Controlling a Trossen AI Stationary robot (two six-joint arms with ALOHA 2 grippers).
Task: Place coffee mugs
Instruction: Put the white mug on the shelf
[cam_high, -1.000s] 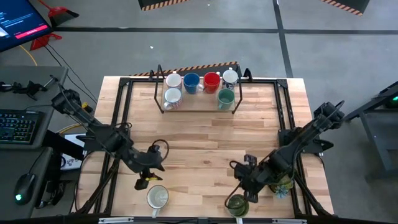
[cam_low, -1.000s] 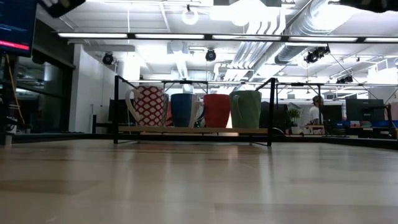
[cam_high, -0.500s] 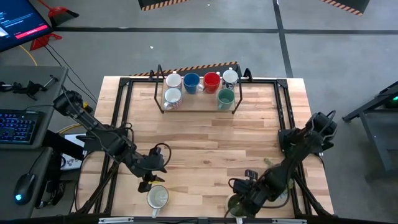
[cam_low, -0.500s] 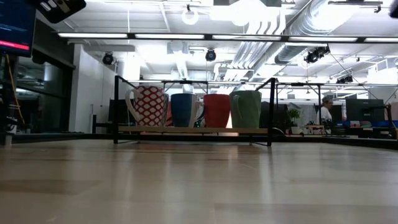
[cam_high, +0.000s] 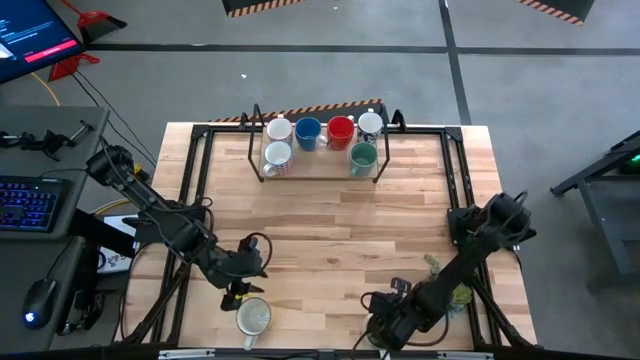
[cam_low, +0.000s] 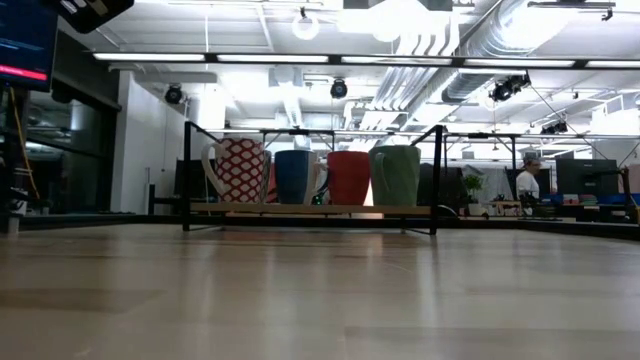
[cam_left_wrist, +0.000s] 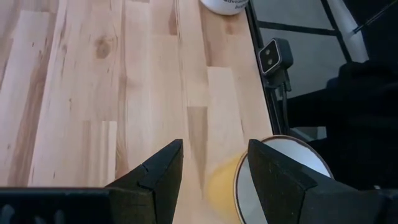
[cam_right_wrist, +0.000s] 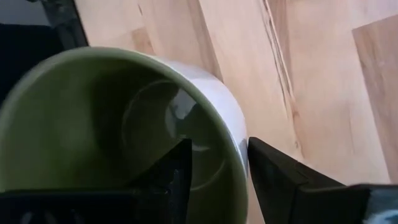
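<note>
Both tools open and empty: the right tool (cam_right_wrist: 214, 163) straddles the olive mug's (cam_right_wrist: 93, 118) rim and should descend straight before closing; the left tool (cam_left_wrist: 211, 165) hovers beside a white mug (cam_left_wrist: 283, 177).

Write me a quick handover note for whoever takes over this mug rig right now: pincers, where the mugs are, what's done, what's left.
Left pincer: open, hovering above the table's near edge, beside the white ceramic mug with the yellow side, not gripping.
Right pincer: open, straddling the rim of the olive green ceramic mug at the near edge, not closed on it.
Done: six mugs sit in the black wire rack at the far side, among them the blue mug, red mug and teal mug.
Left: grip and carry both near mugs.
</note>
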